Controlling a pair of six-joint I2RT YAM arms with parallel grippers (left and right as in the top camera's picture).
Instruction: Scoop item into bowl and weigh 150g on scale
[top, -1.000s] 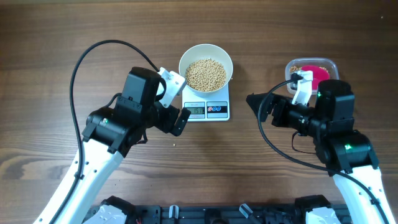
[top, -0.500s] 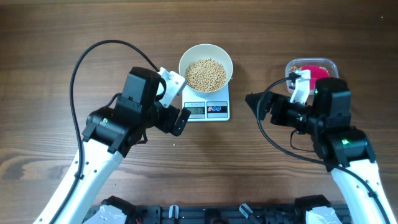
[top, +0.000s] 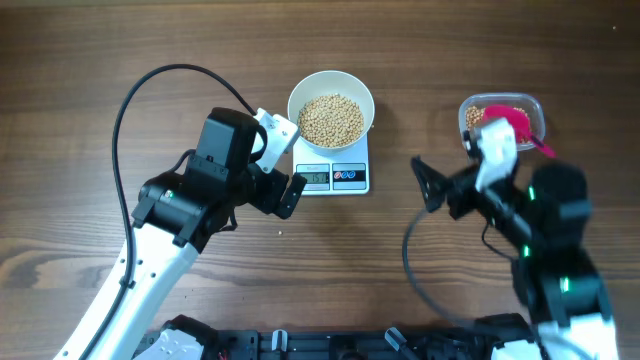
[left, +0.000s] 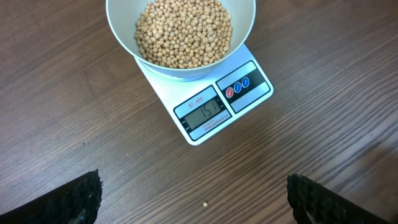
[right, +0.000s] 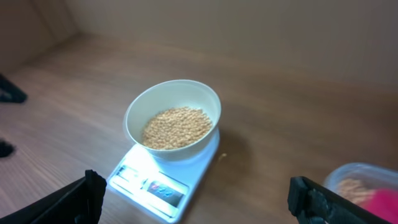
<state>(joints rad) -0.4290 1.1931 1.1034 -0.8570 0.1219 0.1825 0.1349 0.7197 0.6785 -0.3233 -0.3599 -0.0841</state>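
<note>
Resting on the scale (top: 332, 180), the bowl (top: 294, 102) holds beans (top: 331, 119).

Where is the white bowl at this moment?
In the overhead view, the bowl sits on the scale at the far centre, with the clear tub off to its right.

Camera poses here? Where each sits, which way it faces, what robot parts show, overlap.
Overhead: above the table, looking straight down; left arm and right arm show.
Left wrist: above the scale, looking steeply down; own fingertips in lower corners.
Right wrist: lower, looking obliquely at the bowl; own fingertips in lower corners.
Shared: bowl on scale, all three.
</note>
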